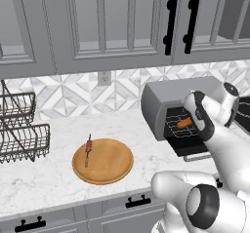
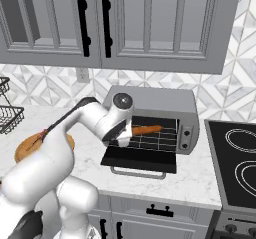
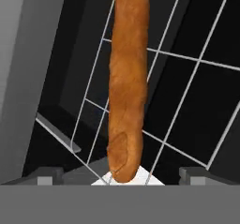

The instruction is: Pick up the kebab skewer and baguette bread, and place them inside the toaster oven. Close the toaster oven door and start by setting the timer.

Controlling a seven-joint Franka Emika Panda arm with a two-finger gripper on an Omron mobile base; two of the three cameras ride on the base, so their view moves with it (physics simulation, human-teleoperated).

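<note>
The hand (image 2: 121, 139) sits at the mouth of the toaster oven (image 2: 150, 103), low at the front left of the rack; in the hand view its two tips stand well apart at the bottom corners with the near end of the baguette bread (image 3: 126, 92) between them and touching neither, so I take it as released, jaws spread. The loaf runs away toward twelve o'clock in that view, lying along the wire rack (image 3: 187, 101); from the right base camera it rests across the rack, pointing toward three o'clock, its near end just beside the hand.

The step, as I judge it, is to leave the bread and come out cleanly; the fingers should stay spread and draw straight back along the loaf's line, not sideways, so that neither tip drags the loaf off the wires; a slight lift before clearing the toaster oven door (image 2: 142, 158), which lies dropped open and flat at six o'clock below the rack, would avoid clipping its bar handle.

Out at nine o'clock on the bench (image 1: 53, 178), the kebab skewer (image 1: 88, 149) lies on the round wooden board (image 1: 105, 164), well apart from the oven, not yet fetched; room beside the loaf should be kept for it.
</note>
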